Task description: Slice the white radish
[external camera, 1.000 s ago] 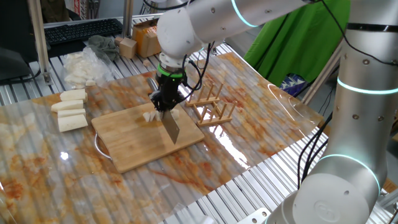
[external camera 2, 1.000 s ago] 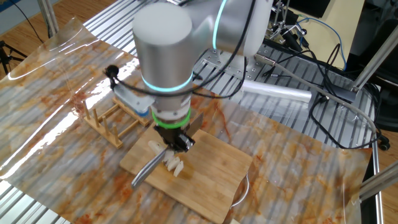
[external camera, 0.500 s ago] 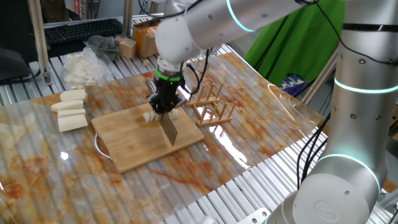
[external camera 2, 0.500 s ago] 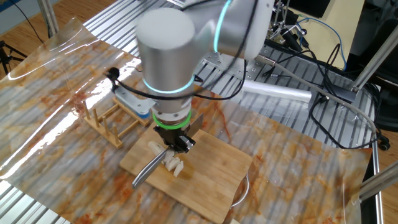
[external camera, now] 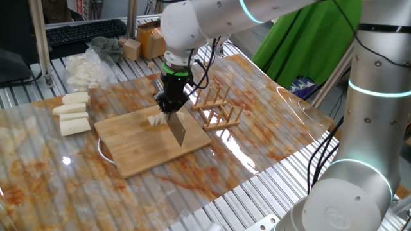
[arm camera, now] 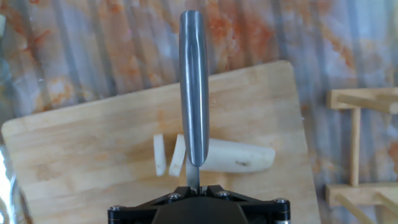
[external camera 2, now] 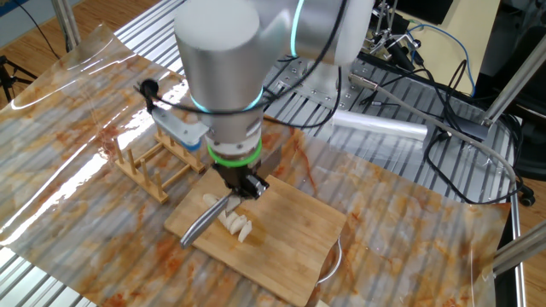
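Note:
The white radish lies on a bamboo cutting board (arm camera: 81, 162). It is a stubby cream chunk (arm camera: 239, 155) with a tapered end, and two thin slices (arm camera: 160, 154) lie beside its cut end. From the fixed views the radish shows as small pale pieces (external camera: 155, 120) (external camera 2: 235, 226). My gripper (arm camera: 194, 186) (external camera: 170, 106) (external camera 2: 243, 183) is shut on a knife. Its steel handle points away from the hand, and the blade hangs down at the chunk's cut end, next to the nearest slice.
Three longer white radish blocks (external camera: 72, 112) lie left of the board (external camera: 151, 138), with a heap of white scraps on plastic (external camera: 80, 67) behind them. A wooden rack (external camera: 218, 109) (external camera 2: 158, 166) (arm camera: 357, 143) stands close beside the board. A keyboard (external camera: 83, 29) and a cardboard box (external camera: 151, 38) sit at the back.
The hand has risen slightly with the knife still in it and shifted a little along the board. The radish pieces lie where they were.

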Available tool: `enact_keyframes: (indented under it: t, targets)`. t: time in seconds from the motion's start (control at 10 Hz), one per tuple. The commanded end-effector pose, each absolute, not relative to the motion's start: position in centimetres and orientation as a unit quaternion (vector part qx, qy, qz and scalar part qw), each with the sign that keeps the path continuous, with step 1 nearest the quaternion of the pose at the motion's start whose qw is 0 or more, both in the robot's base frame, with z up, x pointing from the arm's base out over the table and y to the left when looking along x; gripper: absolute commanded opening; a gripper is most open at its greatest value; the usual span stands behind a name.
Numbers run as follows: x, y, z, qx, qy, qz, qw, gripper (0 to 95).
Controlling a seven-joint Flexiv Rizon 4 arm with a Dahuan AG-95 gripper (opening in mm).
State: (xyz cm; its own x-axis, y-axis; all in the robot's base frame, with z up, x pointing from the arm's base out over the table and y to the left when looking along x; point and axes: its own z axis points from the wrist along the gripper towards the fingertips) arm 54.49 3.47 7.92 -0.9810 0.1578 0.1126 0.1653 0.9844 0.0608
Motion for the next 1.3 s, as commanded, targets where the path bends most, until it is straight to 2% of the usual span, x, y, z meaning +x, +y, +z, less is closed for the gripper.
enact_keyframes:
  t: [0.1,1.3]
  targets:
    - [54.86,3.22,8.3,-0.077,-0.995,-0.027,0.052,0.0]
    - [55.55,2.81,7.8,-0.075,-0.996,-0.015,0.044,0.0]
